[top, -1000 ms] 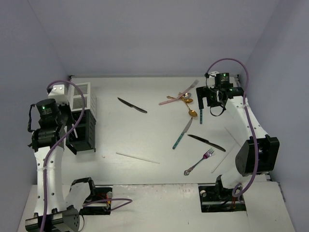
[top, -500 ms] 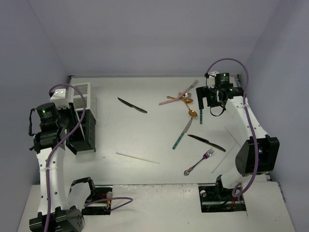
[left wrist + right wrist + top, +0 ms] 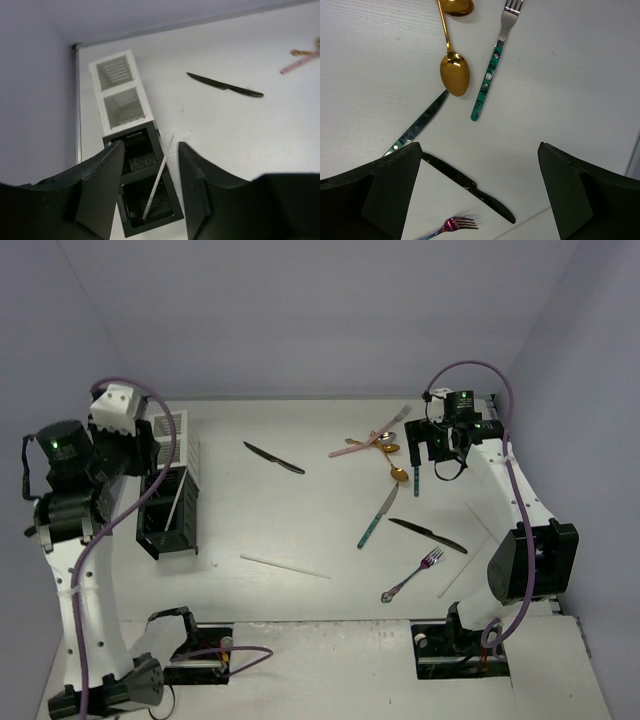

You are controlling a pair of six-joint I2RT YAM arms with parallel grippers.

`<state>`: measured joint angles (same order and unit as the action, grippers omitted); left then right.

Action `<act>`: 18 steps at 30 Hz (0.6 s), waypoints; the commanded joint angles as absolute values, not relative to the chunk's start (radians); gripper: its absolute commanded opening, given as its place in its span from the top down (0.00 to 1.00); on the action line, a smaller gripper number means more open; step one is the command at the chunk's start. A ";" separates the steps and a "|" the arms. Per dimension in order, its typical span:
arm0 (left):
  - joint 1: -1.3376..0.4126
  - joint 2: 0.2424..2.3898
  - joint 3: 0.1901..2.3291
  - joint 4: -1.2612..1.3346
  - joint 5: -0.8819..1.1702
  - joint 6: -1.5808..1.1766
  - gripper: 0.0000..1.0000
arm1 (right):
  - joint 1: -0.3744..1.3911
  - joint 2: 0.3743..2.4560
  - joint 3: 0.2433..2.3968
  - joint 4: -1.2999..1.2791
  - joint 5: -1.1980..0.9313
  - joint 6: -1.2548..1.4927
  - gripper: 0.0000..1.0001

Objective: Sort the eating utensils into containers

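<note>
**benchwatcher:** How far along is the cutlery sort?

**yam_fan:** Barely started, tbh. The only thing filed is one thin white chopstick point(image 3: 159, 176). It's leaning in the long black slotted caddy point(image 3: 152, 231), foot in the end compartment farthest from the smaller white slotted caddy point(image 3: 120, 85). That white one looks empty from the wrist view. The left end effector point(image 3: 151, 150) hangs above the black caddy, jaws partway apart, nothing in them.

**benchwatcher:** And the rest?

**yam_fan:** All loose on the bench point(image 3: 300, 510):
- a black knife point(image 3: 273, 457) and a second black knife point(image 3: 428, 534)
- a teal-handled knife point(image 3: 378, 517)
- a pink fork point(image 3: 412, 575)
- a loose white chopstick point(image 3: 285, 566)
- a few more pieces at the back

The right end effector point(image 3: 480, 150) is spread wide and empty, hovering near the teal-handled fork point(image 3: 485, 85) and a gold spoon point(image 3: 455, 74). I'd guess one of those goes next.
</note>
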<state>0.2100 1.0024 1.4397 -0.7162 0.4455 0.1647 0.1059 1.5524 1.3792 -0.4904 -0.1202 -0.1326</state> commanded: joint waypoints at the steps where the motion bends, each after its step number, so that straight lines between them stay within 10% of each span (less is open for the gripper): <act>1: -0.020 1.121 1.595 -0.882 0.451 0.378 0.58 | 0.110 1.542 1.415 -0.482 -0.135 -0.136 0.00; 18: -0.969 1.437 1.153 -1.004 -0.018 0.427 0.60 | 0.095 1.560 1.414 -0.503 -0.104 -0.140 0.00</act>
